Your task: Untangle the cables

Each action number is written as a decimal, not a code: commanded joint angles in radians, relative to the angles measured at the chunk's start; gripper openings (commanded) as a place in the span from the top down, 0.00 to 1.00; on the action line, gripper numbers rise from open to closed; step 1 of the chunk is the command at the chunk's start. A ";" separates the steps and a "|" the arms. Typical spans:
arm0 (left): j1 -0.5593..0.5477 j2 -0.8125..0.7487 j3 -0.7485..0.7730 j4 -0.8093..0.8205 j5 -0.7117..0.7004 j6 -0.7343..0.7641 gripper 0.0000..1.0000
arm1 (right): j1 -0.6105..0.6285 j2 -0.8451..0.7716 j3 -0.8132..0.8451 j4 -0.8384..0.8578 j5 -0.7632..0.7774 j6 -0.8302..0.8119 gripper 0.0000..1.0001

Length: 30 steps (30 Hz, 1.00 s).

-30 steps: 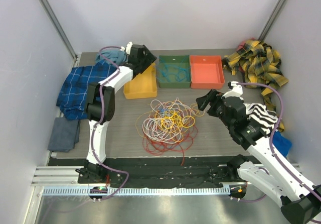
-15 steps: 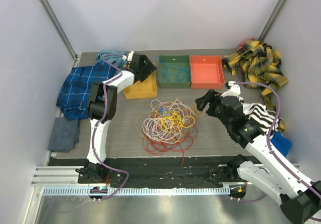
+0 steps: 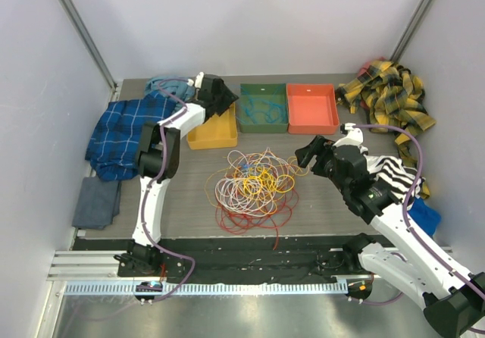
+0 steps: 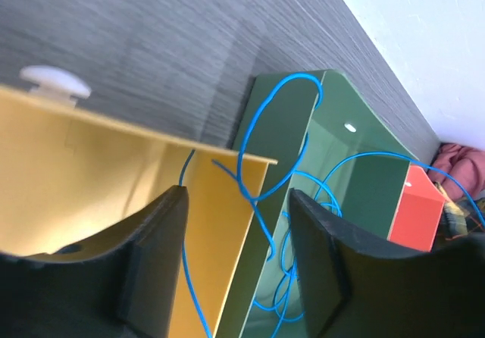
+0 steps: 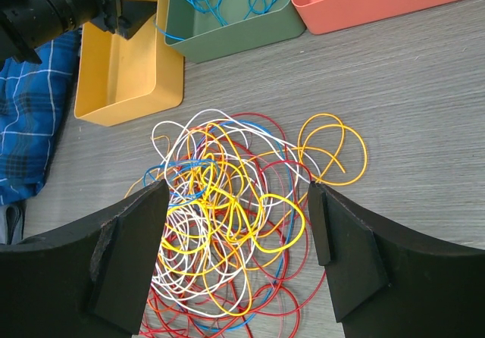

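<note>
Left hand (image 4: pixel 235 194), half open and empty, could snag the blue cable (image 4: pixel 256 198) between its fingers (image 4: pixel 151 262); right hand (image 5: pixel 239 189) wide open, empty.

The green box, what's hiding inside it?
Only thin blue cables, lying in loose loops inside the green box. One loop pokes up over its rim beside the yellow box. The strip of floor right behind the near wall is hidden.

Bright even light, soft shadows, mostly sharp focus
</note>
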 commanded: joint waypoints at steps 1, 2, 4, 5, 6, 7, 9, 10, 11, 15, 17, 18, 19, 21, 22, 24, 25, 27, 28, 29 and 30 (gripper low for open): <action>0.006 0.029 0.057 0.038 0.010 0.001 0.46 | 0.002 -0.001 0.002 0.041 0.027 -0.020 0.18; 0.007 0.037 0.057 0.044 0.010 0.001 0.53 | 0.000 -0.001 0.002 0.043 0.029 -0.020 0.18; 0.007 0.043 0.059 0.046 0.013 0.001 0.60 | 0.000 0.000 -0.001 0.043 0.031 -0.023 0.18; 0.007 0.049 0.057 0.052 0.018 0.003 0.68 | 0.000 0.000 -0.001 0.041 0.032 -0.023 0.18; 0.007 0.051 0.057 0.055 0.021 0.001 0.72 | -0.001 0.000 -0.001 0.043 0.032 -0.025 0.18; 0.006 0.051 0.056 0.058 0.025 0.000 0.80 | 0.000 0.000 -0.001 0.043 0.031 -0.025 0.18; 0.007 0.046 0.049 0.066 0.031 0.000 0.87 | 0.000 0.000 -0.001 0.043 0.034 -0.026 0.18; 0.006 0.043 0.048 0.069 0.031 0.000 0.92 | 0.002 0.000 -0.001 0.043 0.034 -0.025 0.18; 0.006 0.035 0.045 0.072 0.033 0.006 0.96 | 0.000 0.002 0.000 0.043 0.032 -0.025 0.18; 0.007 -0.014 0.037 0.081 0.027 0.029 1.00 | 0.002 -0.006 -0.004 0.041 0.031 -0.023 0.18; 0.007 -0.031 0.040 0.083 0.027 0.038 1.00 | 0.002 -0.008 -0.006 0.043 0.029 -0.023 0.18; 0.006 -0.043 0.040 0.083 0.027 0.041 1.00 | -0.001 -0.012 -0.006 0.043 0.029 -0.022 0.18; 0.007 -0.063 0.039 0.081 0.027 0.044 1.00 | 0.000 -0.015 -0.006 0.043 0.028 -0.022 0.18; 0.007 -0.083 0.039 0.081 0.027 0.049 1.00 | 0.000 -0.020 -0.009 0.041 0.028 -0.020 0.18; 0.006 -0.098 0.039 0.081 0.028 0.054 1.00 | 0.000 -0.026 -0.009 0.043 0.026 -0.020 0.18; 0.007 -0.110 0.043 0.083 0.031 0.055 1.00 | 0.000 -0.031 -0.012 0.043 0.026 -0.020 0.18; 0.007 -0.114 0.045 0.081 0.031 0.058 1.00 | 0.000 -0.035 -0.013 0.043 0.026 -0.020 0.18; 0.006 -0.121 0.048 0.081 0.031 0.060 1.00 | -0.001 -0.040 -0.015 0.041 0.026 -0.020 0.18; 0.004 -0.120 0.052 0.083 0.031 0.061 1.00 | 0.000 -0.043 -0.015 0.040 0.027 -0.019 0.18; 0.003 -0.106 0.059 0.078 0.034 0.063 1.00 | 0.000 -0.049 -0.017 0.038 0.029 -0.022 0.18; 0.004 -0.095 0.089 0.070 0.034 0.067 1.00 | -0.001 -0.051 -0.017 0.037 0.029 -0.022 0.18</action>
